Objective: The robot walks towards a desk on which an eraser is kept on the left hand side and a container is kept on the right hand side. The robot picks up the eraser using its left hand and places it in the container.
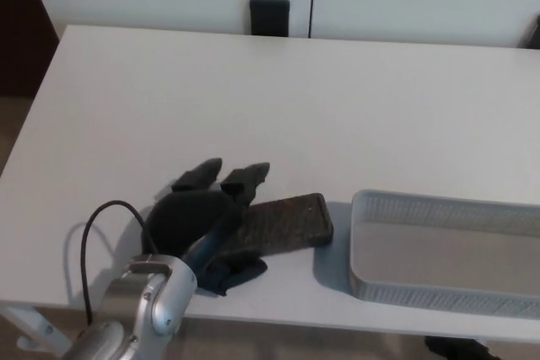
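- Left hand [207, 225]: yours to watch first. It sits low at the table's near edge, palm down over the left end of the eraser. Two fingers [245, 181] arch over the far side, and the thumb [240, 274] curls under the near side. Fingers are still closing around the eraser; read it as a grip in the making, though you cannot confirm how firm it is.
- Forearm [143, 309]: silver casing, entering from the lower left, with a black cable [89, 246] looping beside the wrist.
- Right hand: partly in view, dark, at the bottom edge on the right, below the table's near edge.
- Eraser [283, 223]: dark, flat block lying long-side across the table, its right end protruding from the hand and pointing toward the container. Whether it is lifted or lying flat on the surface you cannot tell; its shadow suggests it is at or very near the table.
- Container [363, 242]: grey mesh tray at the right, near edge of the table, empty in the visible part. Its left wall stands just beside the eraser's right end, apart from it.
- Table [295, 90]: white, bare beyond these items.
- Task status: approach done, grasp under way. Left to do: finish the grasp, lift, carry right over the tray wall, release inside.
- Obstruction: only the tray's left wall; the eraser must clear it. Nothing else lies between.
- Background: a black object [269, 16] stands against the white wall beyond the table, well apart.
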`<state>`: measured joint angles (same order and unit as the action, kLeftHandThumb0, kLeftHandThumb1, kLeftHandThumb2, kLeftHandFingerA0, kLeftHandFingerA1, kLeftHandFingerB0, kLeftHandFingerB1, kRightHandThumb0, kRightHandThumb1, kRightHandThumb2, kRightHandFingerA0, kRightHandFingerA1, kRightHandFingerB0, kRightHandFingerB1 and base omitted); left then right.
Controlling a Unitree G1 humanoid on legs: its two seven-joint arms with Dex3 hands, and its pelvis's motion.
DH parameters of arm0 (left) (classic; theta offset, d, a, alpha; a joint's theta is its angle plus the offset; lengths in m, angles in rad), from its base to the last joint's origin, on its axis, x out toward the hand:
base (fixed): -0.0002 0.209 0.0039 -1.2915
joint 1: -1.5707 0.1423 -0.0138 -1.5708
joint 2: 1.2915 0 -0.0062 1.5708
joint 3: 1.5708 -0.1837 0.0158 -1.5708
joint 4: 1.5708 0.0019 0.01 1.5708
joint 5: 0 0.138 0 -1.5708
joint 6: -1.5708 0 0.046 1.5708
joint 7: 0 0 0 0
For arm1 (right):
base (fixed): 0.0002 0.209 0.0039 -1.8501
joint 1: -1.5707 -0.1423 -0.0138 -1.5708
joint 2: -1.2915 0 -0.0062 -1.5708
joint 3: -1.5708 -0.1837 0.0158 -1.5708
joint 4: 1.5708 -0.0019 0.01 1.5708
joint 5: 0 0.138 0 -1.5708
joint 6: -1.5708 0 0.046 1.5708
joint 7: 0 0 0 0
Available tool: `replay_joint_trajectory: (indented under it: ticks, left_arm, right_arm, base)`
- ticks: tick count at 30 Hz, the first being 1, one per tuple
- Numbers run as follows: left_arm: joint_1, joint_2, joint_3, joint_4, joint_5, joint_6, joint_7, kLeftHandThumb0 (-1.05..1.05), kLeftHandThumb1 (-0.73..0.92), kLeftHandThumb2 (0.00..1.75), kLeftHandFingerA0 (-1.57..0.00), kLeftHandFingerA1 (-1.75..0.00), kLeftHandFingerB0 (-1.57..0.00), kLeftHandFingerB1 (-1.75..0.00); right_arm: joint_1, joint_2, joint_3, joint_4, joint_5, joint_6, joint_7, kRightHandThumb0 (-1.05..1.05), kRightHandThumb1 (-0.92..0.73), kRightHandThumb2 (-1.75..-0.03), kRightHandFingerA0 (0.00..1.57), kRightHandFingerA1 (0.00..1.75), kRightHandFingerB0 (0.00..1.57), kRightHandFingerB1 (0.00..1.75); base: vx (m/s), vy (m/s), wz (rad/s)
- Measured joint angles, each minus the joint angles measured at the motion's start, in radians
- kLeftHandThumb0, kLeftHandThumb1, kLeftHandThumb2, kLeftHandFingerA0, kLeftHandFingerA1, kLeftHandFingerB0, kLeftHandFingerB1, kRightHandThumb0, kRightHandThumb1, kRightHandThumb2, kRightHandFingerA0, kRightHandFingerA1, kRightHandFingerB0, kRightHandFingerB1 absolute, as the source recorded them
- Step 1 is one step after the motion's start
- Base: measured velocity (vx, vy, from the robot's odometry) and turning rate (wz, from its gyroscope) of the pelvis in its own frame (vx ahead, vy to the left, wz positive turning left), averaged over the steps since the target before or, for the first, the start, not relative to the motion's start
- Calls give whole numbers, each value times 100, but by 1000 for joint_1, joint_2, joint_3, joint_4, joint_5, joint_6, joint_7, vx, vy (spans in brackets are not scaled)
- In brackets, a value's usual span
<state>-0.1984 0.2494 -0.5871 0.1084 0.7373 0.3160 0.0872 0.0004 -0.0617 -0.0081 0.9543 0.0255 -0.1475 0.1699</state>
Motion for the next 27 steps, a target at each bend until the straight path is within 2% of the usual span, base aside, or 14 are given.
replay_joint_trajectory:
  ticks: [3,4,5,7,8,9,10,17,19,20,21,23,26,27]
  left_arm:
    - [-8,-15,-4,39,42,10,56,-60,39,74,-5,-34,-4,-20]
    - [-10,-18,-4,54,55,13,73,-54,54,59,-27,-32,-6,-20]
    - [-13,-21,-5,71,71,18,90,-58,50,76,-43,-49,-7,-26]
    - [-19,-22,-3,93,92,32,101,-33,73,64,-77,-140,-43,-35]
    - [-21,-21,1,95,98,33,102,-29,76,66,-78,-144,-58,-40]
    - [-28,-12,12,94,105,33,100,-32,65,100,-88,-116,-60,-61]
    - [-34,-7,16,91,107,32,96,-31,81,67,-68,-142,-71,-45]
    - [-58,23,22,70,108,31,52,-31,82,67,-64,-140,-62,-42]
    - [-62,30,22,71,107,31,39,-31,82,66,-63,-154,-60,-41]
    - [-62,30,22,71,107,30,37,-42,73,77,-71,-141,-53,-45]
    - [-64,33,26,74,105,26,28,-30,84,61,-58,-163,-62,-70]
    - [-64,36,30,84,102,17,22,-30,88,59,-55,-168,-58,-90]
    - [-62,38,42,96,93,-6,12,-30,89,58,-58,-169,-63,-78]
    - [-60,39,45,98,89,-14,12,-31,88,59,-53,-172,-55,-94]
  right_arm:
    - [0,-21,25,0,-15,0,3,-34,-36,-85,50,86,25,66]
    - [0,-28,34,0,-19,0,5,-34,-31,-94,52,80,26,64]
    - [-1,-36,43,0,-25,0,7,-34,-31,-94,53,80,26,65]
    - [-2,-51,59,4,-34,-2,14,-33,-31,-93,54,80,27,65]
    - [-3,-56,65,6,-38,-2,16,-34,-35,-84,51,86,26,67]
    - [-4,-65,73,9,-45,-2,19,-33,-31,-93,53,80,25,64]
    - [-4,-67,75,10,-47,-2,21,-33,-32,-93,53,80,25,63]
    - [-7,-67,78,8,-58,-2,34,-34,-31,-94,54,80,26,64]
    - [-8,-67,77,8,-59,-2,39,-37,-35,-85,52,86,27,67]
    - [-8,-67,77,8,-59,-2,40,-38,-36,-84,53,86,28,67]
    - [-10,-69,78,7,-60,-2,44,-37,-29,-95,55,79,29,65]
    - [-11,-73,79,5,-62,-2,49,-36,-30,-95,54,78,29,65]
    - [-13,-84,84,-2,-68,-2,57,-37,-36,-82,55,86,30,67]
    - [-13,-85,85,-3,-69,-1,59,-38,-35,-82,54,86,31,68]
  base:
    - [0,0,0]
    - [0,0,0]
    - [0,0,0]
    - [0,0,0]
    - [0,0,0]
    - [0,0,0]
    - [0,0,0]
    - [0,0,0]
    - [0,0,0]
    - [0,0,0]
    - [0,0,0]
    - [0,0,0]
    - [0,0,0]
    - [0,0,0]
